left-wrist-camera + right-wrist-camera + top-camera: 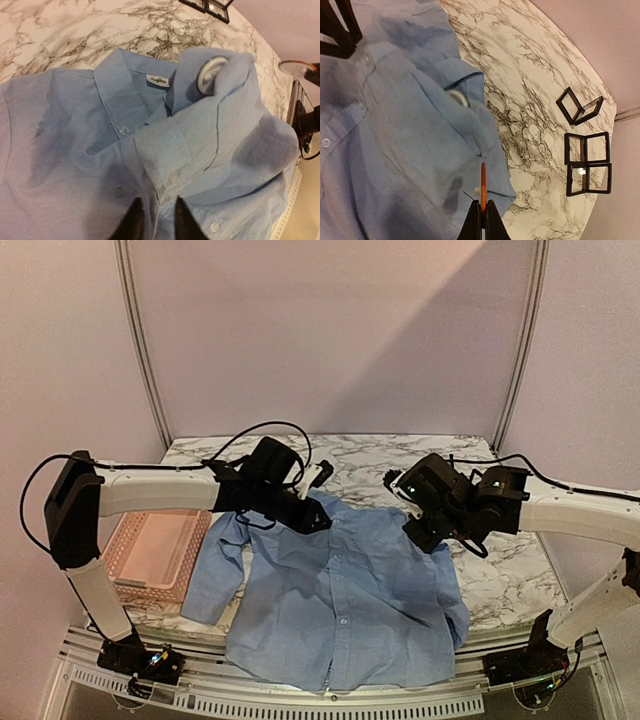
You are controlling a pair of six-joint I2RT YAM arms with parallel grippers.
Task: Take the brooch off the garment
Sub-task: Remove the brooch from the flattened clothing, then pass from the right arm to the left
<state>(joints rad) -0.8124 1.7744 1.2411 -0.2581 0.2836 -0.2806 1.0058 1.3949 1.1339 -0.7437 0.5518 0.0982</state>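
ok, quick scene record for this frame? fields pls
shirt: light blue, spread on table, collar on the side away from the arm bases
disc: round, pale, tucked under folded collar; probably the brooch
left jaws: slightly apart, at the button strip below the collar
right jaws: shut on thin orange-rimmed disc, over the shirt's edge
basket: pink, left of shirt
frames: three, black, on table
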